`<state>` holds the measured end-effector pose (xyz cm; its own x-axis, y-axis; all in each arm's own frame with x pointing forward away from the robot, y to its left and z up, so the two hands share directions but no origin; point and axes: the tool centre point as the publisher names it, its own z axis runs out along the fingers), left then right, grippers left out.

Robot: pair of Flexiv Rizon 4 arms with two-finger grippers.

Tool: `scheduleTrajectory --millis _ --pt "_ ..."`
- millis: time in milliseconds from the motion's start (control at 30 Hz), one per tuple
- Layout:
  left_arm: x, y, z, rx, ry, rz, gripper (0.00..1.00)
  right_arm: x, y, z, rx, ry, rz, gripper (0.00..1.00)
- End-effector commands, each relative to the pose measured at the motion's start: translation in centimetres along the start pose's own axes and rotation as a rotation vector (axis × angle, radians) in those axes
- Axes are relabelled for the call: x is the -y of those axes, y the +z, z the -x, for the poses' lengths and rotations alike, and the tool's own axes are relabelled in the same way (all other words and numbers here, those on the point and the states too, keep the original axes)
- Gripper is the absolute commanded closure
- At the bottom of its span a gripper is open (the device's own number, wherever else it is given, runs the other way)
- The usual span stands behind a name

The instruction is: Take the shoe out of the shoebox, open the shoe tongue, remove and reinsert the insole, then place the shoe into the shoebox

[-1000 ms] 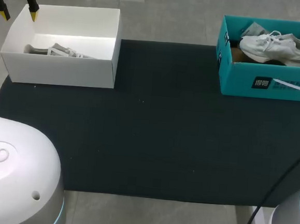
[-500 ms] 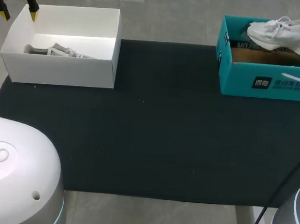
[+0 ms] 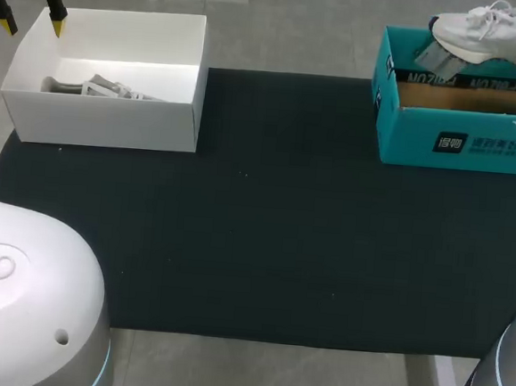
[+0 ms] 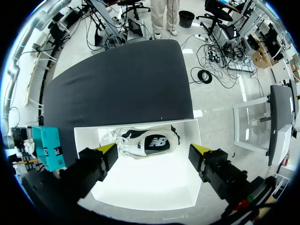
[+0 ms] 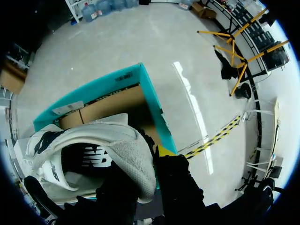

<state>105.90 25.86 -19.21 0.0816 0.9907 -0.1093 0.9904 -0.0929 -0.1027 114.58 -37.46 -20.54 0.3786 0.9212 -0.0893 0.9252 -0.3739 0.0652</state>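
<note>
Right gripper (image 5: 138,164) is clamped on one end of the white shoe (image 3: 489,37), seemingly the heel. One yellow tip shows just beside the fabric; the other is hidden behind it. The shoe hangs above the teal shoebox (image 3: 459,142) at the far right of the table (image 3: 273,230), roughly level, with its sole apparently over the far wall.

I judge this to be the first step, taking the shoe out, and it looks nearly complete. The next move calls for carrying the shoe left and nearer, high enough that the sole passes over the box's walls, then setting it down upright so the tongue can be reached.

The dark middle of the table between the two boxes offers wide room for that. The shoebox itself stands near the table's right edge, so a drift to the right would leave no support underneath.

A white box (image 3: 111,123) holding another shoe stands at the far left, well apart. Left gripper (image 3: 30,19) hovers above its far-left corner, fingers spread wide and holding nothing.
</note>
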Motion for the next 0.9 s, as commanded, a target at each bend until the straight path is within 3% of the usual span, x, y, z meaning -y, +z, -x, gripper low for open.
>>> scheduleTrajectory --millis 33,267,333,900 --pt "-0.2 -0.1 -0.1 -0.001 0.002 -0.005 0.00 1.5 -3.5 0.4 0.002 -0.004 0.048 1.00" --pt "-0.2 -0.1 -0.1 -0.001 0.002 -0.005 0.00 1.8 -6.0 0.3 0.015 -0.027 0.062 1.00" --pt "-0.2 -0.1 -0.1 -0.001 0.002 -0.005 0.00 1.8 -6.2 0.3 -0.008 -0.049 0.020 1.00" --pt "-0.2 -0.1 -0.1 -0.001 0.002 -0.005 0.00 1.8 -6.2 0.3 -0.008 -0.049 0.020 1.00"
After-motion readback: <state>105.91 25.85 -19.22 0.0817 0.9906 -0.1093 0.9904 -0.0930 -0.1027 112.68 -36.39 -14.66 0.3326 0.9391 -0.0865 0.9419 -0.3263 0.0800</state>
